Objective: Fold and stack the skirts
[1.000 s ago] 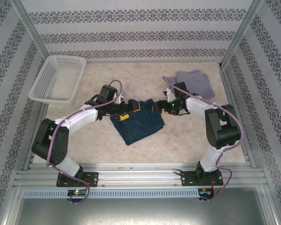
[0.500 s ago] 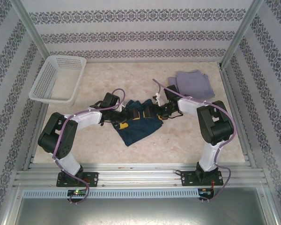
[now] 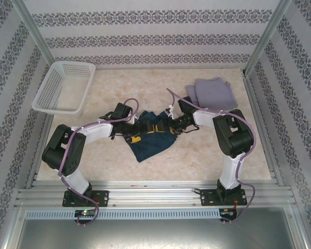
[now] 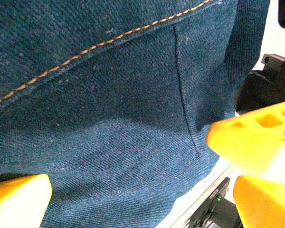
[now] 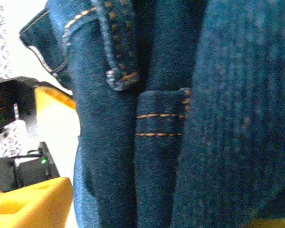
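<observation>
**Clerk:** Item one, location?

**Keeper:** Denim skirt point(image 3: 151, 142), dark blue-teal, bunched at mid-table point(image 3: 145, 83), its far edge lifted between the two arms. Grey-lavender skirt point(image 3: 213, 92): folded flat, beyond and to the right of the denim, well apart from it.

**Clerk:** Jaws?

**Keeper:** Left gripper point(image 4: 133, 161): jaws spread wide, denim panel with an orange-stitched seam point(image 4: 85, 54) lying across the gap, not pinched. Right gripper point(image 5: 156, 209): jaws stand apart, waistband and belt loop point(image 5: 161, 114) bunched between them. I cannot tell whether they bite yet.

**Clerk:** Step in hand, by your reckoning?

**Keeper:** Taking hold of the far edge at two points, ready to draw it flat and fold. Advice:
- Each side should catch the waistband alone, not a gathered wad.
- The grips should sit well apart along the band, since the jaws stand near each other and a close hold leaves the corners sagging.
- Lift evenly so the hem trails straight.

**Clerk:** Edges and room?

**Keeper:**
- Open table nearer than the denim, and to its left towards the basket point(image 3: 44, 96), good for spreading.
- To its right, the grey-lavender skirt and the table's side rail lie closer, so a sweep that way risks dragging the folded piece.
- The two wrists are nearly meeting above the denim, so they should be parted before any swing.
</observation>
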Robot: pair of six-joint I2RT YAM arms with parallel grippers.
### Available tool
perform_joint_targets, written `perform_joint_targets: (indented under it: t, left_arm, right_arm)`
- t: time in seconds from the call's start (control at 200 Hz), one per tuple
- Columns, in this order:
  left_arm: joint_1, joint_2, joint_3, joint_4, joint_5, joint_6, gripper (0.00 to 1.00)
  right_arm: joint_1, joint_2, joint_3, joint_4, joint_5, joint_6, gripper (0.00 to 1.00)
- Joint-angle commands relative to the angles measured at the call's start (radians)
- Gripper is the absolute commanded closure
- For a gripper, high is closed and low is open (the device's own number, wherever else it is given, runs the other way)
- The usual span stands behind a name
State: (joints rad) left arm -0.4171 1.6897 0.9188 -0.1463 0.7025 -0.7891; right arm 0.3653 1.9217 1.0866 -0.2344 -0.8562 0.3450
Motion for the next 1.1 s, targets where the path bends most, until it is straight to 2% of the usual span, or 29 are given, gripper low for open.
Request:
perform_joint_targets:
  t: [0.0,0.11,0.17,0.24,0.33,0.604,0.734,0.839,0.889,0.959,0.979,0.989,0.994,1.099]
  left_arm:
    - [0.011,0.017,-0.027,-0.09,-0.065,0.018,0.0]
    - [0.025,0.023,-0.019,-0.113,-0.07,0.041,0.0]
    - [0.036,0.029,-0.005,-0.146,-0.085,0.068,0.0]
    - [0.042,0.037,0.023,-0.185,-0.095,0.099,0.0]
    - [0.042,0.052,0.06,-0.223,-0.098,0.128,0.0]
    - [0.043,0.077,0.091,-0.233,-0.096,0.145,0.0]
    - [0.043,0.074,0.089,-0.227,-0.094,0.143,0.0]
    - [0.044,0.074,0.088,-0.228,-0.1,0.145,0.0]
    - [0.044,0.077,0.09,-0.226,-0.098,0.145,0.0]
    - [0.044,0.077,0.091,-0.227,-0.095,0.146,0.0]
    - [0.044,0.076,0.089,-0.226,-0.095,0.146,0.0]
    - [0.044,0.075,0.09,-0.226,-0.095,0.145,0.0]
    - [0.044,0.075,0.09,-0.226,-0.096,0.145,0.0]
    - [0.045,0.058,0.09,-0.227,-0.092,0.139,0.0]
  right_arm:
    - [-0.044,-0.117,-0.061,-0.011,0.134,0.037,0.21]
    - [-0.112,-0.248,-0.151,-0.036,0.31,0.061,0.17]
    - [-0.127,-0.278,-0.174,-0.057,0.351,0.047,0.17]
    - [-0.128,-0.265,-0.177,-0.07,0.309,0.033,0.17]
    - [-0.106,-0.206,-0.164,-0.055,0.193,0.038,0.17]
    - [0.044,-0.022,-0.022,0.002,0.013,0.035,0.19]
    - [0.04,0.001,-0.016,0.108,0.009,0.103,0.2]
    - [0.026,0.031,-0.005,0.167,-0.068,0.145,0.24]
    - [0.038,0.047,0.028,0.116,-0.084,0.111,0.32]
    - [0.059,0.056,0.054,0.038,-0.042,0.053,0.59]
    - [0.062,0.054,0.054,0.031,-0.03,0.044,0.65]
    - [0.062,0.052,0.053,0.03,-0.028,0.043,0.65]
    - [0.063,0.053,0.051,0.03,-0.027,0.043,0.69]
    - [0.048,0.032,0.008,0.09,-0.014,0.097,1.0]
